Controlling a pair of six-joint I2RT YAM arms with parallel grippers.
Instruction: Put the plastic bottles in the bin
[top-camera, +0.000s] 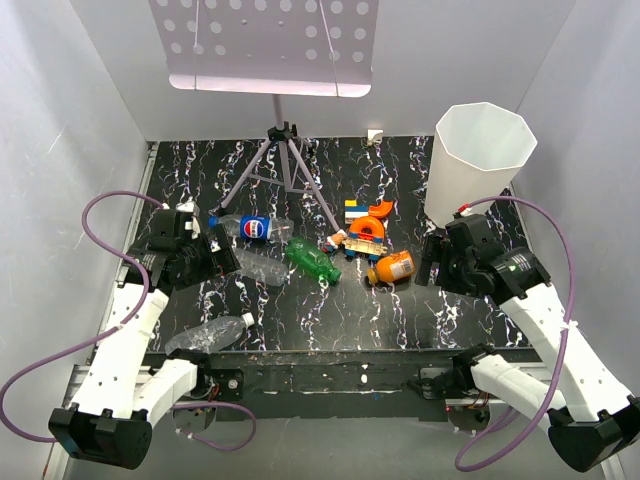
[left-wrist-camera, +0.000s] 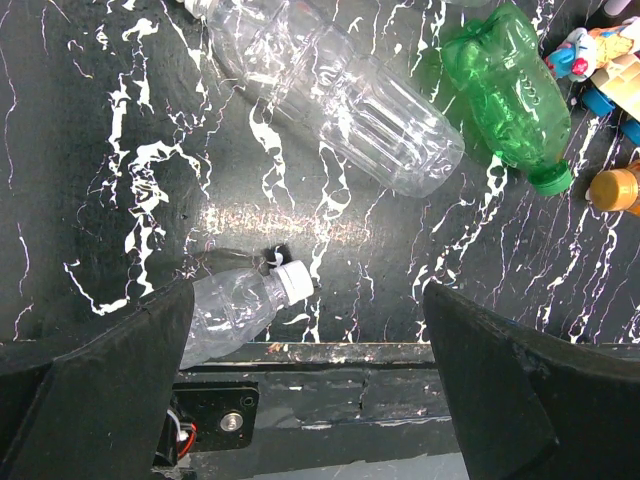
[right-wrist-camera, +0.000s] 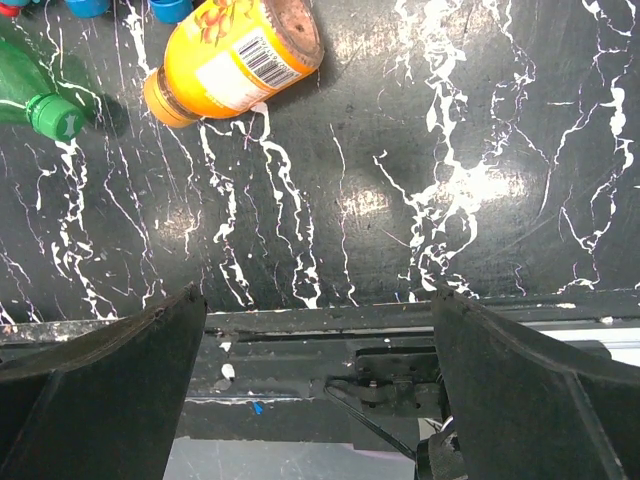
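Since all five bottles are seen lying on the black marbled bench and none in the bin, the task is judged to be at its opening step, with a first pick not yet made. The bin is stood upright at the far right of the bench, just behind the right hand. That hand is held well above bare bench with its fingers spread wide and nothing between them. The left hand is likewise spread and empty, and is poised at the left side above the bottles. A long clear bottle is laid on its side beside the green bottle, the two nearly touching. The Pepsi-labelled bottle is found just beyond them, and a smaller clear bottle with a white cap is set at the near edge. The orange bottle is laid nearest the right hand, close to the toy blocks. The next move is judged to call for one hand to be lowered over a bottle's body and closed across its width. The orange bottle appears the shortest carry to the bin, though the blocks should be left alone.
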